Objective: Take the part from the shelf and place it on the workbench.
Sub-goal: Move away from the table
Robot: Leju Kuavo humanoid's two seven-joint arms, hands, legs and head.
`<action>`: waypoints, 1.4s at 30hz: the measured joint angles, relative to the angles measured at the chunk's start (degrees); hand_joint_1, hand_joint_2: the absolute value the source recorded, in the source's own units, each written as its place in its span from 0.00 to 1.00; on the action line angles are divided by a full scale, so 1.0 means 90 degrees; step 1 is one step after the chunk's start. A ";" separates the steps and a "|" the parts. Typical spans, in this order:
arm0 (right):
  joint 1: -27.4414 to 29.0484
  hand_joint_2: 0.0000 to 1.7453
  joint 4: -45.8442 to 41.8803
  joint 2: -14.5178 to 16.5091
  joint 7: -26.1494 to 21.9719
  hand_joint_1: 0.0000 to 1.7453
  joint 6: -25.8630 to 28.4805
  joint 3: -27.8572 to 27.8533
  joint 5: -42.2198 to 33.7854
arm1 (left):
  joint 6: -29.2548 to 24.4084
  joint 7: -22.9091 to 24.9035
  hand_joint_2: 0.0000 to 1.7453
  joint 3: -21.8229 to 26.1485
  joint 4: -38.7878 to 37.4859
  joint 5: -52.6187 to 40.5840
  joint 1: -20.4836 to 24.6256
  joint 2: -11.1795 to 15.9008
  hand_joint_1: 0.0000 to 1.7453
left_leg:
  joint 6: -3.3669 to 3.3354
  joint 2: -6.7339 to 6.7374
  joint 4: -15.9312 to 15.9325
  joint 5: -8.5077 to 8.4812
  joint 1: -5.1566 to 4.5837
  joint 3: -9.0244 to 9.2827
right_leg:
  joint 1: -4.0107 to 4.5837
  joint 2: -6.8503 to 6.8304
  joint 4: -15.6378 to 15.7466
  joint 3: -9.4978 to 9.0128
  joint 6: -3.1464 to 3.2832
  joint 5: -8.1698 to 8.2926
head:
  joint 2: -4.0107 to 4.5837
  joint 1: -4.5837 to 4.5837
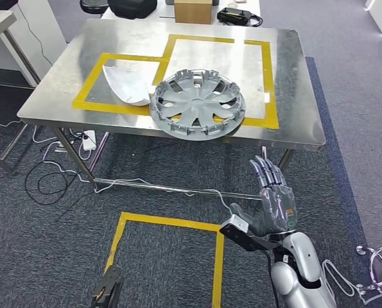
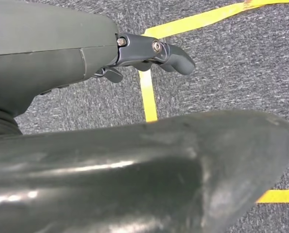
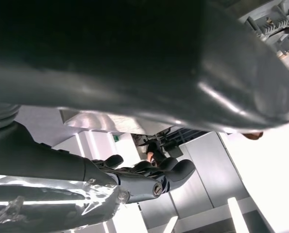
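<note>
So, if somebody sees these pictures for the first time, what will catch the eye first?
Most likely the grey hubcap, lying flat near the front edge of the steel table and overlapping the yellow tape. Next, the right hand, raised below the table edge with fingers spread and holding nothing. A white curved sheet lies just left of the hubcap.

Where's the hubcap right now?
In the head view, the hubcap lies flat on the steel workbench near its front edge, beside a white sheet, ahead of the empty right hand.
</note>
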State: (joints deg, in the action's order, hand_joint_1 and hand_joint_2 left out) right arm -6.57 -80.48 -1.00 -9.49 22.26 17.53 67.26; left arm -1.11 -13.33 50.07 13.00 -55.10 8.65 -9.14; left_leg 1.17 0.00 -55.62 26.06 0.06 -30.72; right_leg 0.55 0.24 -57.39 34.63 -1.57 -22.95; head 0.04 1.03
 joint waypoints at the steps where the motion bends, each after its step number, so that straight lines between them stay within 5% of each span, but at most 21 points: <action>1: 0.0001 0.00 0.0000 0.0002 0.0000 0.00 -0.0001 -0.0001 0.0002 | 0.0000 0.0001 0.00 0.0000 0.0000 0.0000 0.0000 0.0000 0.00 | 0.0001 0.0000 0.0000 -0.0006 -0.0001 -0.0006 | -0.0001 0.0000 0.0000 0.0004 0.0003 0.0006 | 0.0000 -0.0001; 10: 0.0174 0.00 0.0000 0.0121 0.0034 0.00 0.0022 -0.0189 -0.0144 | -0.0033 0.0006 0.00 0.0001 0.0000 0.0047 -0.0032 0.0000 0.00 | -0.0016 0.0000 -0.0001 -0.0027 -0.0011 -0.0021 | -0.0010 -0.0004 0.0001 0.0016 -0.0003 0.0037 | 0.0000 -0.0001; 17: 0.0619 0.00 0.0160 0.0356 -0.0256 0.00 0.0059 -0.1133 -0.1036 | -0.0138 -0.0078 0.00 0.0040 0.0000 0.0121 -0.0143 0.0000 0.00 | -0.0016 -0.0001 -0.0001 -0.0027 -0.0012 -0.0030 | -0.0011 -0.0007 0.0003 0.0023 -0.0002 0.0038 | 0.0000 -0.0001; 19: 0.0707 0.00 0.0337 0.0430 -0.0428 0.00 0.0080 -0.1514 -0.1173 | -0.0148 -0.0084 0.50 0.0069 0.0000 0.0117 -0.0174 0.0000 0.00 | -0.0016 -0.0001 -0.0001 -0.0027 -0.0012 -0.0034 | -0.0012 -0.0007 0.0003 0.0026 -0.0002 0.0038 | 0.0000 -0.0002; 21: 0.0763 0.50 0.0479 0.0493 -0.0511 0.00 0.0087 -0.1804 -0.1247 | -0.0151 -0.0086 1.00 0.0100 0.0000 0.0114 -0.0192 0.0001 0.00 | -0.0016 -0.0001 -0.0001 -0.0027 -0.0012 -0.0039 | -0.0013 -0.0006 0.0003 0.0031 -0.0002 0.0038 | 0.0000 -0.0001; 23: 0.0781 1.00 0.0594 0.0570 -0.0533 0.00 0.0041 -0.2030 -0.1422 | -0.0165 -0.0086 1.00 0.0124 0.0000 0.0114 -0.0195 0.0001 0.00 | -0.0016 -0.0001 -0.0001 -0.0027 -0.0013 -0.0040 | -0.0013 -0.0006 0.0004 0.0034 -0.0001 0.0039 | 0.0000 -0.0001; 29: 0.0739 1.00 0.1443 0.0816 -0.0902 0.00 -0.0090 -0.3045 -0.2034 | -0.0307 -0.0200 1.00 0.0176 0.0000 0.0081 -0.0246 -0.0001 0.00 | -0.0017 -0.0002 -0.0001 -0.0029 -0.0013 -0.0040 | -0.0012 -0.0007 0.0004 0.0035 -0.0001 0.0040 | 0.0000 -0.0001; 34: 0.0607 1.00 0.3304 0.0960 -0.1567 0.00 -0.0168 -0.4659 -0.2282 | -0.0633 -0.0504 1.00 0.0297 0.0001 0.0055 -0.0286 -0.0021 0.00 | -0.0018 -0.0008 -0.0001 -0.0028 -0.0013 -0.0045 | -0.0012 -0.0018 0.0005 0.0034 -0.0001 0.0039 | 0.0000 -0.0002; 39: 0.0568 1.00 0.4981 0.1019 -0.1692 0.00 -0.0427 -0.5848 -0.2211 | -0.0633 -0.0564 1.00 0.0400 0.0004 0.0063 -0.0299 -0.0017 0.00 | -0.0017 -0.0008 -0.0001 -0.0024 -0.0013 -0.0051 | -0.0012 -0.0018 0.0005 0.0040 0.0000 0.0038 | 0.0000 -0.0001; 42: 0.0526 1.00 0.5592 0.1047 -0.1676 0.00 -0.0475 -0.6215 -0.2164 | -0.0588 -0.0565 0.25 0.0471 0.0005 0.0099 -0.0300 -0.0015 0.00 | -0.0016 -0.0007 -0.0001 -0.0025 -0.0012 -0.0058 | -0.0012 -0.0017 0.0005 0.0045 0.0001 0.0038 | 0.0000 -0.0001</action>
State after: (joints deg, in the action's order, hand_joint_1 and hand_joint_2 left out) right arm -1.84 -30.15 8.43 -24.57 17.98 -38.41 47.79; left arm -6.41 -18.41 54.31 13.05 -54.21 5.96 -9.27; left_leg 1.02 -0.07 -55.63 25.83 -0.05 -31.24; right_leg 0.45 0.09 -57.35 35.03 -1.56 -22.61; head 0.04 1.03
